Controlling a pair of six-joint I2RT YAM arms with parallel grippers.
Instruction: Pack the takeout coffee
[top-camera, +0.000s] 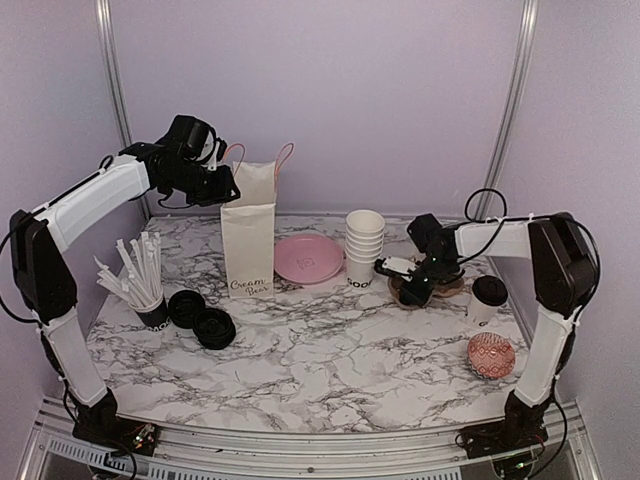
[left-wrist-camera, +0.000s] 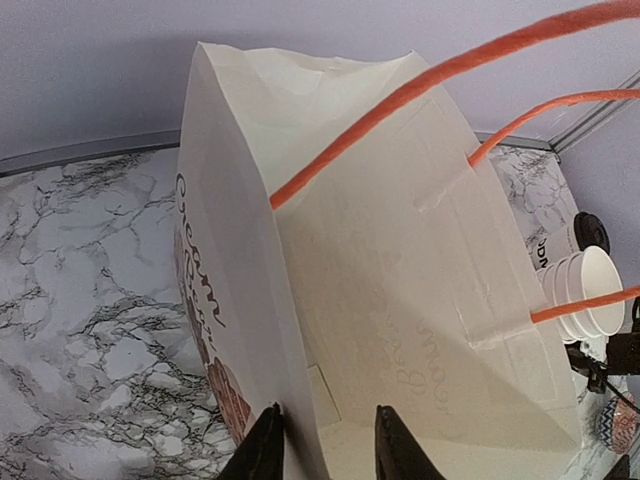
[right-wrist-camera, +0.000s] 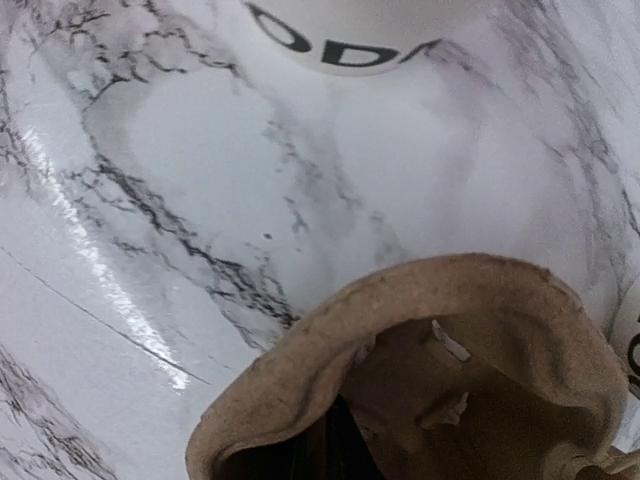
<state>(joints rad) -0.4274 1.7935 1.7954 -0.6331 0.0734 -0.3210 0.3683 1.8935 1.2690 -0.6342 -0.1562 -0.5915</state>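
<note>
Left arm was raised at the back left. The left claw sat over the top of the paper bag, one finger outside the bag's side wall and one inside. The fingers stood apart with the paper edge between them and slack on either side, so the claw was open and not pinching the wall. The bag stood upright at the back of the marble table, mouth open, pink handles up.

Right arm was low on the right side. The right claw was closed on the rim of the brown cardboard carrier. The right wrist view showed the carrier's edge bent right at the fingers, with the fingers themselves mostly hidden behind it. The carrier lay on the table just right of the stack of empty cups.

The coffee cup, white with a black lid, stood upright near the right edge of the table. It was just beside the carrier, outside it, and well apart from the bag.

Other items noted:
- pink plate between the bag and the stack
- straw cup at the left
- two loose black lids just right of the straw cup
- patterned bowl at front right
</note>
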